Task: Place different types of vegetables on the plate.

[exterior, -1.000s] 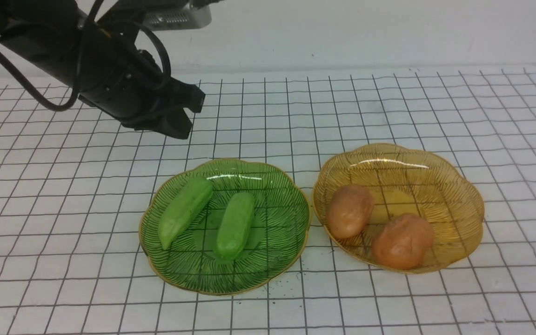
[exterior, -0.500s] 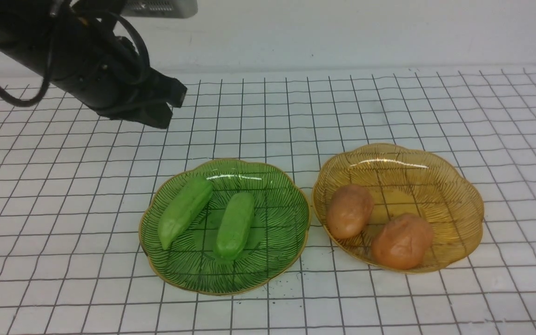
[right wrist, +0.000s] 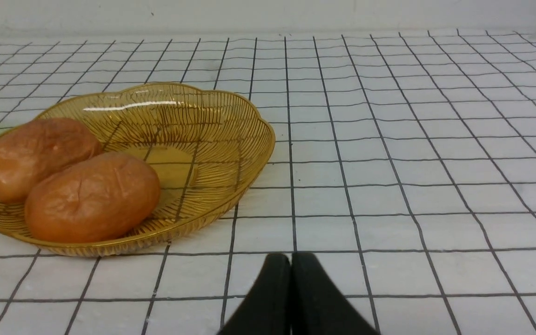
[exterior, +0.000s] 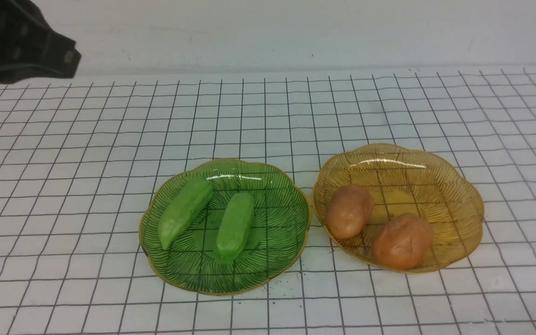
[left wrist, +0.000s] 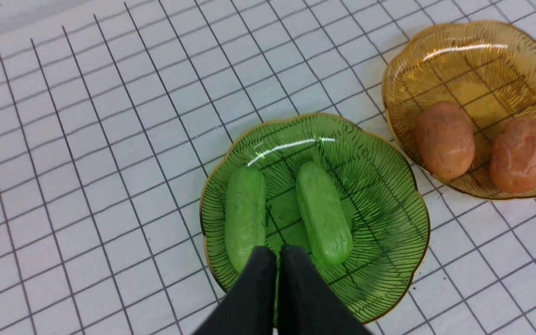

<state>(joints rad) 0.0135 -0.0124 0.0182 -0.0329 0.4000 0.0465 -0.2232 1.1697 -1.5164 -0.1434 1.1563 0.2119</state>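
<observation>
Two light-green cucumbers (exterior: 185, 210) (exterior: 235, 225) lie side by side in a green glass plate (exterior: 277, 242). Two orange-brown potatoes (exterior: 349, 210) (exterior: 402, 240) lie in an amber glass plate (exterior: 454, 195) to its right. In the front view my left gripper (exterior: 70, 58) sits at the far top left, high and well away from both plates. Its wrist view shows the left gripper (left wrist: 278, 251) shut and empty, looking down on the cucumbers (left wrist: 244, 216) (left wrist: 324, 211) and potatoes (left wrist: 445, 139) (left wrist: 522, 153). My right gripper (right wrist: 291, 258) is shut and empty, low over the table beside the amber plate (right wrist: 231, 121).
The plates stand on a white cloth with a black grid (exterior: 63, 186). A pale wall (exterior: 296, 32) rises behind the table's far edge. Small dark specks (exterior: 282, 279) lie by the green plate's near rim.
My left arm has drawn back up and to the left, from above the green plate's far-left side to the frame's corner. Vegetables and plates have not moved.
</observation>
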